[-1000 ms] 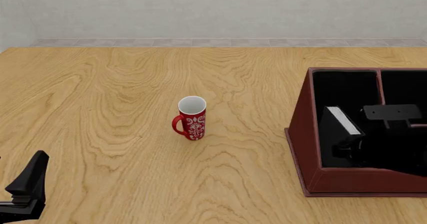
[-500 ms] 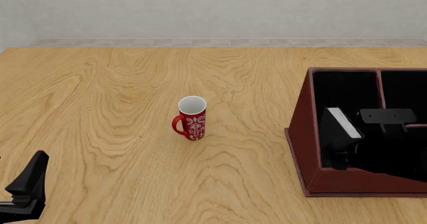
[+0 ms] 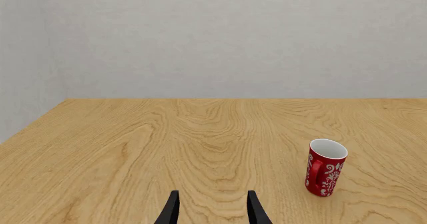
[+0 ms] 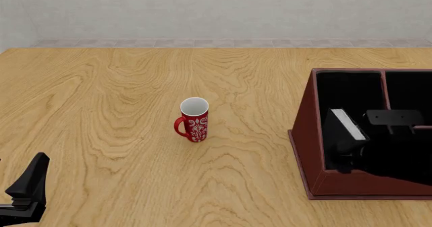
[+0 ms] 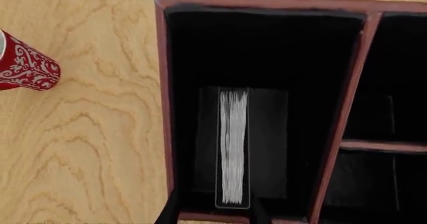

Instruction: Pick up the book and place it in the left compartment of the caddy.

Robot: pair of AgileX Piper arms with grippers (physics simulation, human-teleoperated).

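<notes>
While book [image 5: 233, 146] stands in left compartment [image 5: 260, 59], right pincer [image 5: 213, 215] released, left pincer [image 3: 211, 210] released.

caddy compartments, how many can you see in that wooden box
3. The dark red-brown wooden caddy has one long narrow black-lined left compartment, holding the black white-paged book, and two shorter sections past the divider: one, the other. The frame crops the caddy, so more may be hidden.

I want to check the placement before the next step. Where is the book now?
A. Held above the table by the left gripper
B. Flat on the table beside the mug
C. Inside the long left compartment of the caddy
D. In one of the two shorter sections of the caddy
C: the book stands on edge, white page edges up, inside the left compartment of the caddy, left of the divider.
</notes>
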